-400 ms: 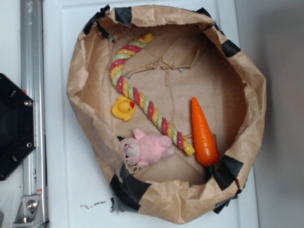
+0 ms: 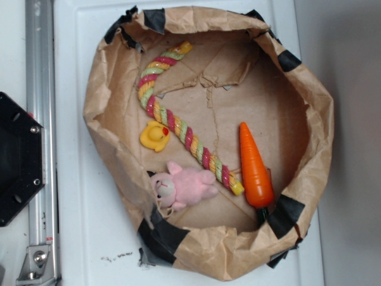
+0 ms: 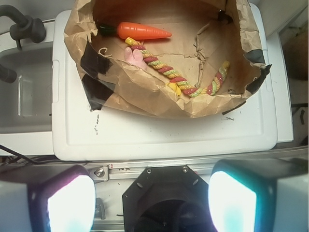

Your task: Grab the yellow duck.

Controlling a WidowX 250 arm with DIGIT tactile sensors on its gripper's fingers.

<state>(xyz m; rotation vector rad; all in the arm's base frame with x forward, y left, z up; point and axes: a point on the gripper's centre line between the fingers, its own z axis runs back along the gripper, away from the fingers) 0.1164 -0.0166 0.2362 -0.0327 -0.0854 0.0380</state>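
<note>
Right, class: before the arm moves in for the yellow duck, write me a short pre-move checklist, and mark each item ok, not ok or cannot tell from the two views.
1. Yellow duck located, inside the paper bag, left of the rope toy: ok.
2. Duck uncovered from above: ok in the exterior view; in the wrist view the bag wall hides most of it.
3. Room around the duck: not ok, it sits close against the rope toy and near the pink bunny.
4. Carrot well away from the duck: ok.
5. Gripper open, pads spread wide: ok.
6. Gripper over the duck: not ok, it is outside the bag.
</note>
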